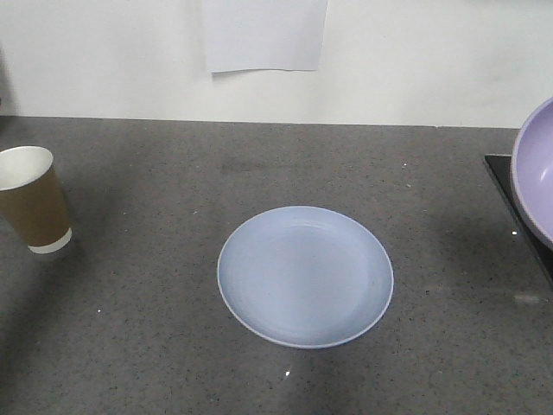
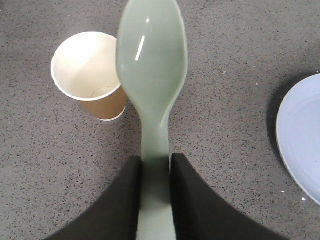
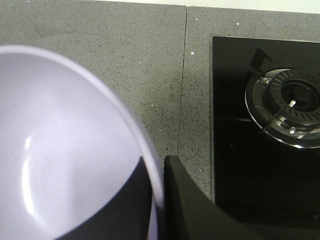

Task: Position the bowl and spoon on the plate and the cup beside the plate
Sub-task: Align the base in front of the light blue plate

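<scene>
The pale blue plate (image 1: 304, 277) lies in the middle of the grey counter, and its edge shows at the right of the left wrist view (image 2: 302, 135). The brown paper cup (image 1: 33, 210) stands upright at the far left (image 2: 90, 75). My left gripper (image 2: 155, 162) is shut on the handle of the mint-green spoon (image 2: 152, 65), which hangs above the counter next to the cup. My right gripper (image 3: 159, 165) is shut on the rim of the lavender bowl (image 3: 60, 150), one finger inside and one outside. The bowl (image 1: 537, 173) is tilted at the right edge of the front view.
A black glass hob (image 3: 265, 130) with a gas burner (image 3: 292, 107) lies at the right of the counter. A white sheet (image 1: 263, 35) hangs on the back wall. A seam (image 3: 182, 85) runs across the counter beside the hob.
</scene>
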You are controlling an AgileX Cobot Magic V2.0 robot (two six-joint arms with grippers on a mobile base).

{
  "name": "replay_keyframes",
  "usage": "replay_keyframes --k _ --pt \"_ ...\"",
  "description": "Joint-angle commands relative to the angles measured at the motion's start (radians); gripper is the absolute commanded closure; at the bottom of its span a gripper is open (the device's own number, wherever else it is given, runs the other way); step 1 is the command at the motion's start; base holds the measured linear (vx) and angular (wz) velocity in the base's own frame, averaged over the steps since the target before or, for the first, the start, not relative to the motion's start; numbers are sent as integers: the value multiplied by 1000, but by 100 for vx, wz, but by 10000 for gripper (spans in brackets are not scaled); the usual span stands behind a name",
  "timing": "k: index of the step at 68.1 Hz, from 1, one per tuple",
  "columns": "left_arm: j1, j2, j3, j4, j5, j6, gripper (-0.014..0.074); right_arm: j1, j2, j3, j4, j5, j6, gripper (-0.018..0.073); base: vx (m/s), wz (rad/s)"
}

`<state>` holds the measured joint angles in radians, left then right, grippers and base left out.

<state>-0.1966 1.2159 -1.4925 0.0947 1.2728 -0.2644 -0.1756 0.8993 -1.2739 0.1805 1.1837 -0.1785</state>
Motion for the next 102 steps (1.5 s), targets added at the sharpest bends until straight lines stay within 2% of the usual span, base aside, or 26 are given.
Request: replay_keyframes --k 1,102 --pt "1 -24 -25 2 -49 -4 603 -6 -7 -26 8 -62 -5 566 2 6" --pt "1 -24 -25 2 -49 -4 603 -6 -7 -26 8 -62 -5 566 0 0"
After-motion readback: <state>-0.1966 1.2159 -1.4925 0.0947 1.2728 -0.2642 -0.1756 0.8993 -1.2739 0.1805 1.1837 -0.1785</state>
